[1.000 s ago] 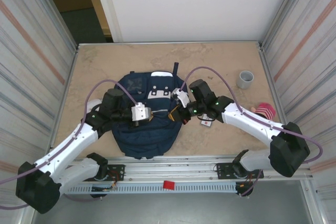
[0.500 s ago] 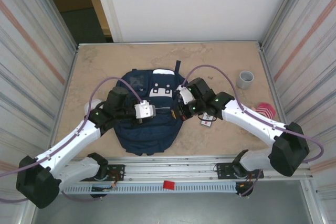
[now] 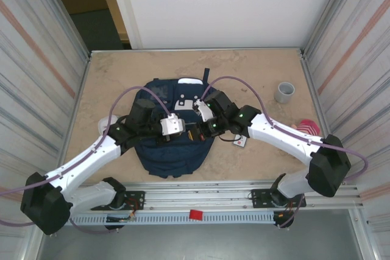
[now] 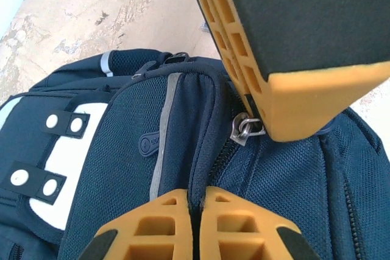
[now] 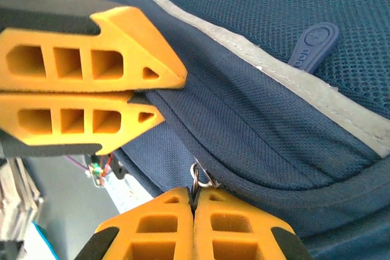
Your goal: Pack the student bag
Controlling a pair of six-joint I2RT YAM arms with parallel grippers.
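The student bag (image 3: 167,156), navy blue with white patches near its top, lies flat in the middle of the table. My left gripper (image 4: 196,194) is shut on a fold of the bag's fabric beside the zipper track. My right gripper (image 5: 194,198) is shut on the metal zipper pull (image 5: 201,178), which also hangs under the right gripper's fingers (image 4: 286,98) in the left wrist view. In the top view the left gripper (image 3: 184,132) and the right gripper (image 3: 198,131) meet tip to tip over the bag's middle. A pale stripe (image 5: 317,95) runs across the pocket.
A grey cup (image 3: 284,92) stands at the far right. A pink striped item (image 3: 309,128) lies by the right wall, and a small red-and-white item (image 3: 239,142) lies beside the bag. Corrugated metal walls close in both sides; a rail (image 3: 201,199) runs along the near edge.
Both grippers have moved inward and a little farther over the bag, ending tip to tip. The bag's fabric has bunched slightly under them.
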